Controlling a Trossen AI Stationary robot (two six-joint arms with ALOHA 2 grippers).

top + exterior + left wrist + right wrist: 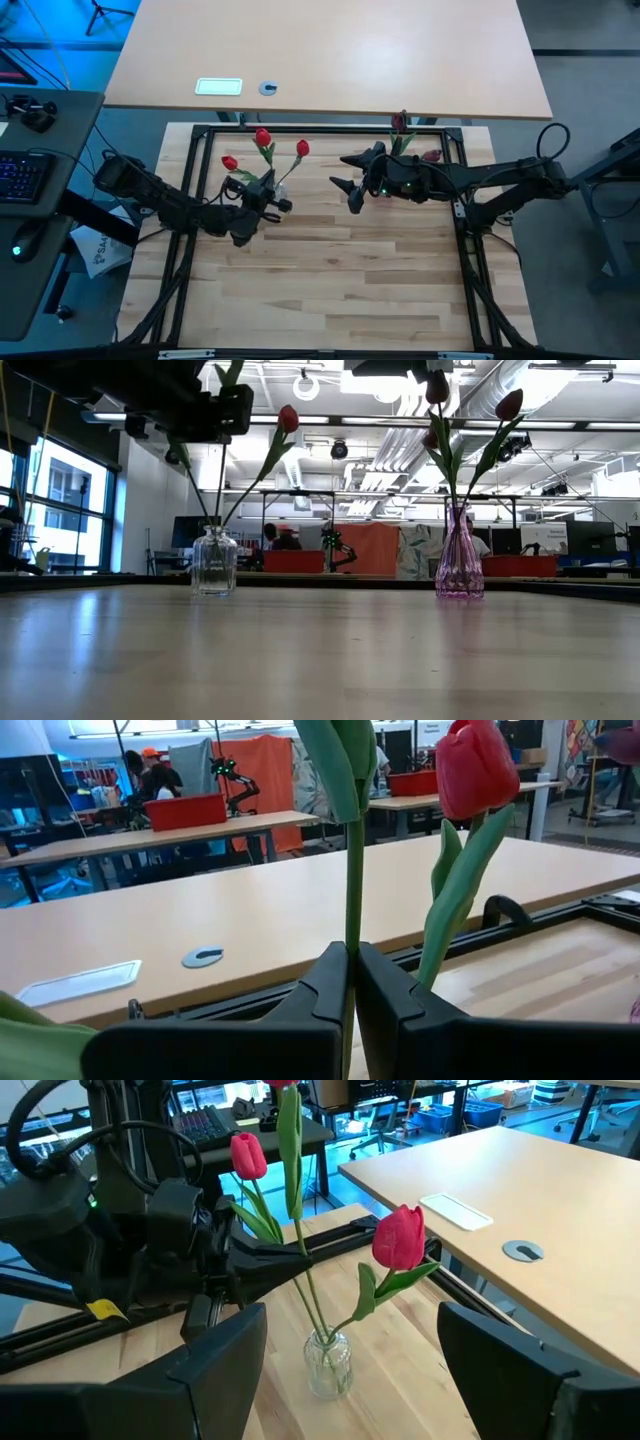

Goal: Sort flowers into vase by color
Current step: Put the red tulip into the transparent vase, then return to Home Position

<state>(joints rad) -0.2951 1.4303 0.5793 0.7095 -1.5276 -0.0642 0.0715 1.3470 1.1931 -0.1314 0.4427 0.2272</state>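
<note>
A clear glass vase (328,1363) stands on the wooden table and holds red tulips (400,1238) by their stems. My left gripper (350,985) hovers above this vase (214,560), shut on the tallest tulip's stem. The purple vase (459,568) stands further right with three maroon tulips (509,403) in it. The third maroon tulip shows lower, by the leaves. My right gripper (345,180) is open and empty, level, between the two vases, facing the clear vase and the left gripper (272,200). My left gripper pinches the green stem (351,925) of the tall red tulip between its two shut fingers, midway up the stem. The fingers come level from the table's left and lie across the stem. The stem stands upright, and its lower end reaches into the clear vase (322,1335).
A black metal frame (330,128) borders the wooden work surface. Beyond it stands a light tabletop with a white card (218,86) and a small round disc (268,88). The near half of the wooden surface (330,290) holds no objects. People and workbenches show in the room behind.
</note>
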